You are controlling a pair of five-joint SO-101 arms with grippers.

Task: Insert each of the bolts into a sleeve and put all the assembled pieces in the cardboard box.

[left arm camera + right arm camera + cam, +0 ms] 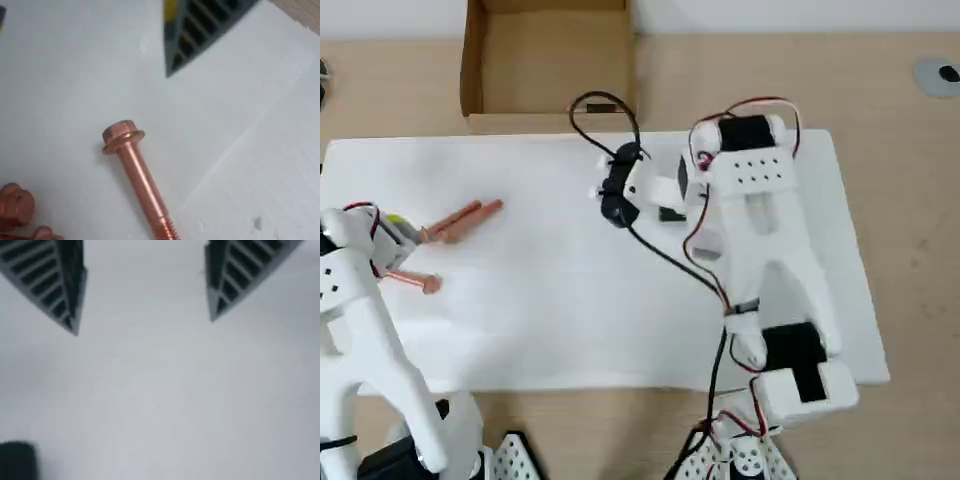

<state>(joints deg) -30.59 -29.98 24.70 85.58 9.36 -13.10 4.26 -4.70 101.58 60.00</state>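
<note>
The bolt (136, 172) closest to the left claw (400, 245) is lying flat on the white sheet (570, 300) covering the table (900, 200). It is sitting well apart from the cardboard box (550, 70), off beyond the box's front left corner. Two more bolts (465, 218) are lying side by side a little nearer the box.

All three are looking like copper-coloured metal, so I'm judging them stiff, dense for their size, and smooth enough to roll or slide on the sheet if nudged. The plain shank just under the flanged head is looking like the best place to pinch. The head would be blocking any slip through the grip, and the threaded end would be left free for a sleeve. Taking it across the shank rather than along it should be guarding against a roll.

The left arm is hanging low over that single bolt, its claw pointing down at the sheet. I cannot tell whether it is wide or narrow. The right arm is reaching out near the box's front right corner, with the right claw (144, 326) spread wide over bare sheet, holding nothing.
</note>
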